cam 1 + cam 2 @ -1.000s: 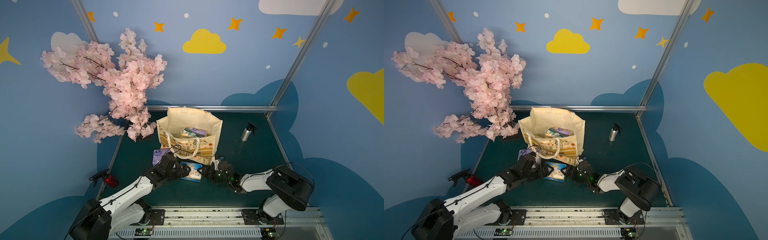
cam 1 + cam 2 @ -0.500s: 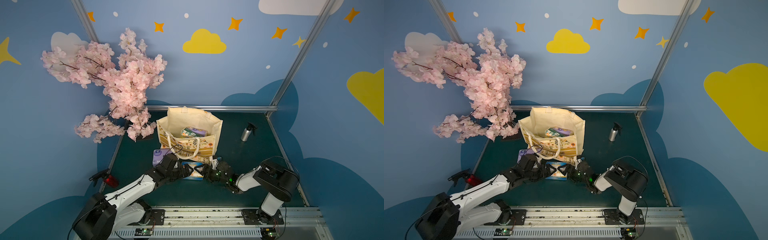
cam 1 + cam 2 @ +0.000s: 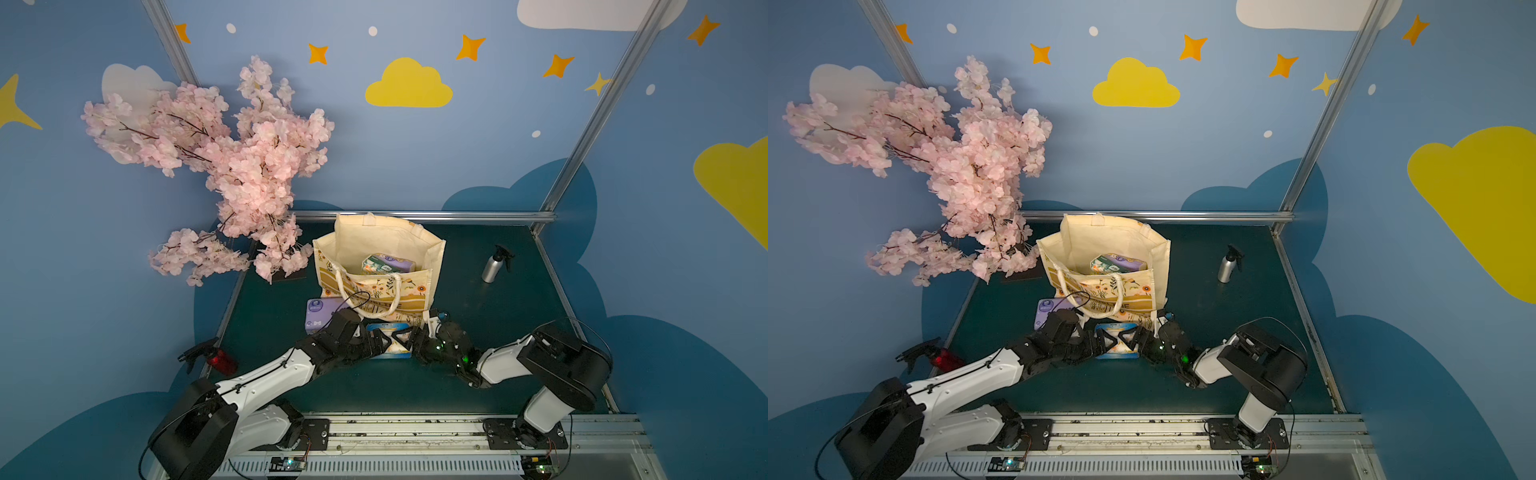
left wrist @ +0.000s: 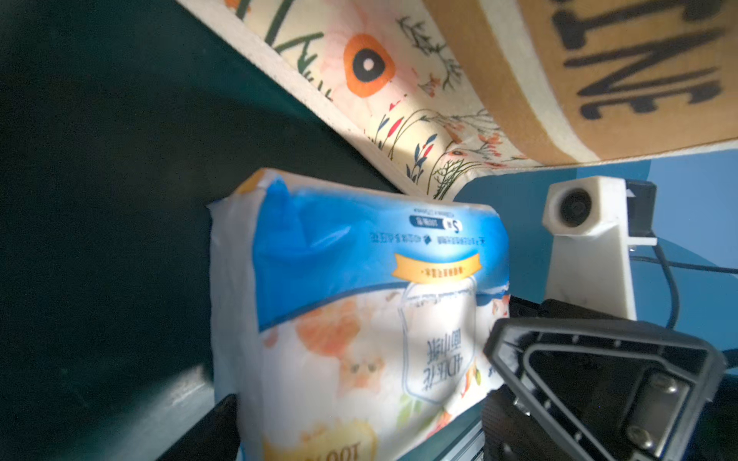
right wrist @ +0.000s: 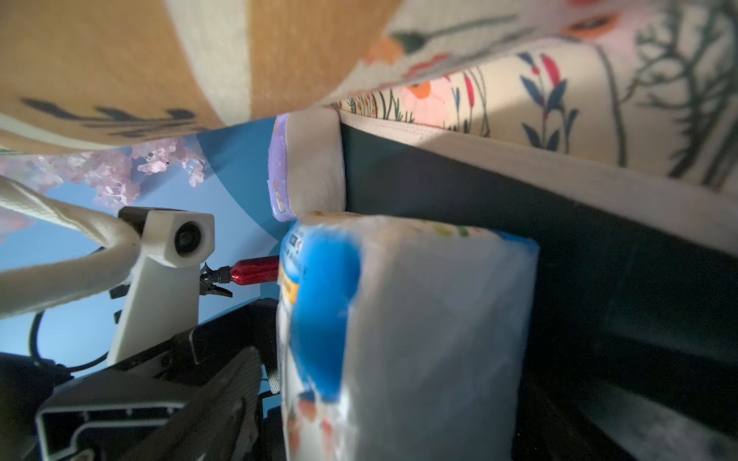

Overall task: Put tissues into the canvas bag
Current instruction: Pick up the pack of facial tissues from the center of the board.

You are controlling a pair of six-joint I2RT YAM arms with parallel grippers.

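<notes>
The canvas bag (image 3: 374, 237) is standing open, already holding packs (image 3: 386, 264), just beyond the left gripper (image 3: 380, 343) and right gripper (image 3: 409, 340). They're facing each other, jaws spread wide, bracketing the blue tissue pack (image 4: 359, 303) lying between them, probably setting up a two-handed lift.

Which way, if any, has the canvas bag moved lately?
No. The canvas bag sits unchanged, just in front of the back rail.
</notes>
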